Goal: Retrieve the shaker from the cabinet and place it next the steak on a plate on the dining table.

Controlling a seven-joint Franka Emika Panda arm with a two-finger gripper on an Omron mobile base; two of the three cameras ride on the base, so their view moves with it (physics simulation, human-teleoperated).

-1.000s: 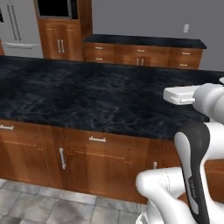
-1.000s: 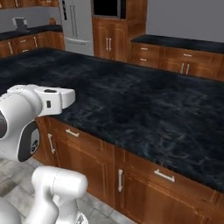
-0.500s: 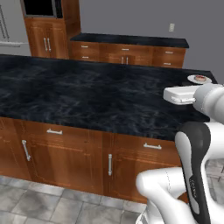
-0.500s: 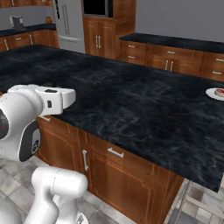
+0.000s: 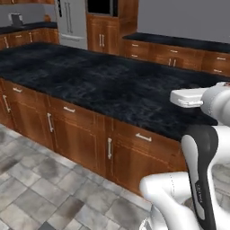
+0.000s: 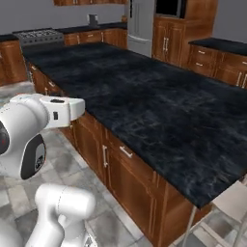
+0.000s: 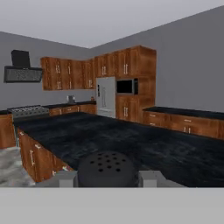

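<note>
In the hand view the black shaker [image 7: 106,168] shows its round perforated top between my two fingertips [image 7: 65,178]. My gripper [image 7: 106,177] is shut on it. Beyond it stretches the dining table [image 7: 131,140], a long island with a black veined top, which also runs across the left base view [image 5: 103,85] and the right base view [image 6: 159,106]. My arm stands at the island's near side. Reddish-brown wall cabinets [image 7: 127,63] line the far wall. The plate and the steak just peek out above my arm at the right edge of the left base view.
A steel fridge [image 7: 105,96] stands at the far wall with a stove [image 6: 41,36] and a range hood [image 7: 19,72] to its left. A pale stool seat [image 6: 231,202] sits by the island's near right corner. Grey tiled floor [image 5: 40,188] lies open to the left.
Both base views have swung with the base, so the whole scene shifted. The plate seen at the right edge half a second ago is now mostly hidden behind my arm. The island's long side now runs diagonally.
</note>
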